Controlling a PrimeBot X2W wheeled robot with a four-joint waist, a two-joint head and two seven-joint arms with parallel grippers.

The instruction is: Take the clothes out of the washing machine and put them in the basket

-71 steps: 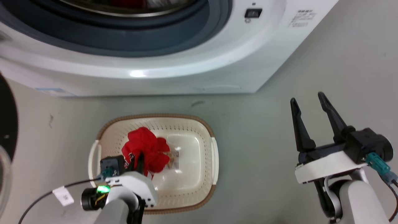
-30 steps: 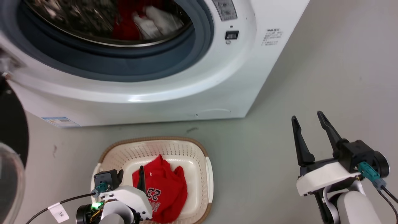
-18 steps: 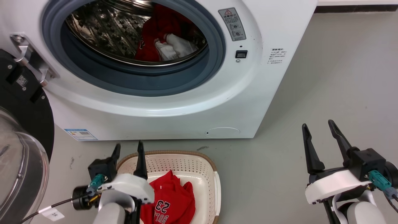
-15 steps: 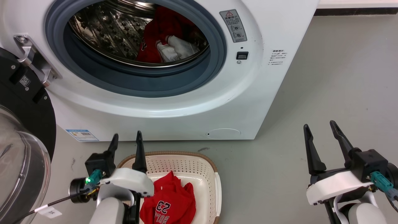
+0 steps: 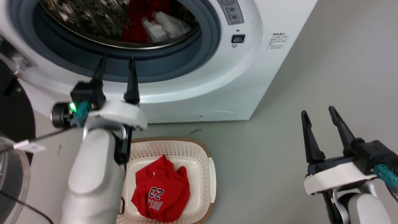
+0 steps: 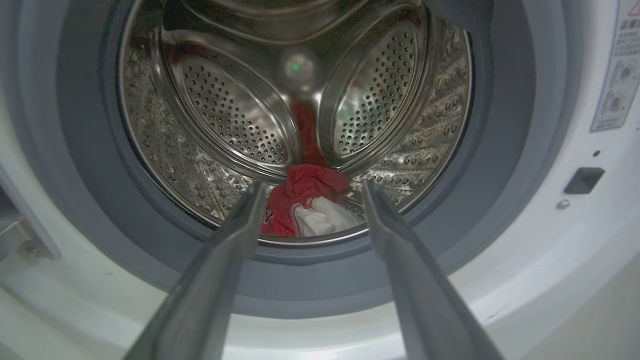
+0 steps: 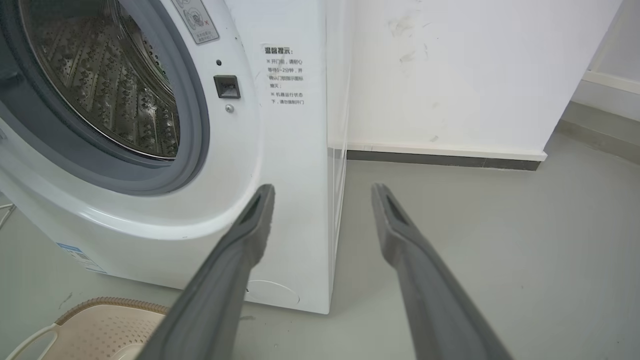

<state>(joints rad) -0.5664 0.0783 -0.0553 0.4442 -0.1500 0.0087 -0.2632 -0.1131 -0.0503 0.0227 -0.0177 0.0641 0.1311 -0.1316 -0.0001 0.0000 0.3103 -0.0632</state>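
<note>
A red jersey (image 5: 161, 193) with white numerals lies crumpled in the cream basket (image 5: 174, 147) on the floor before the white washing machine (image 5: 217, 90). Inside the steel drum (image 6: 225, 110) rest more clothes: a red garment (image 6: 305, 182) and a white one (image 6: 322, 220), also seen in the head view as red cloth (image 5: 133, 31) beside white cloth (image 5: 164, 25). My left gripper (image 5: 115, 66) is open and empty, raised in front of the grey door ring (image 5: 174, 65), its fingertips (image 6: 252, 200) framing the clothes from outside the drum. My right gripper (image 5: 317, 116) hangs open over the floor at the right.
The open glass door (image 5: 12, 161) with its black rim stands at the far left, close to my left arm. Grey floor (image 5: 311, 77) stretches right of the machine. A white wall with a dark skirting strip (image 7: 440, 157) runs behind.
My left gripper let go of the red jersey into the basket, then rose from the basket's rim to the machine's door ring. The camera tilted up, then partly down. The right gripper has stayed open.
</note>
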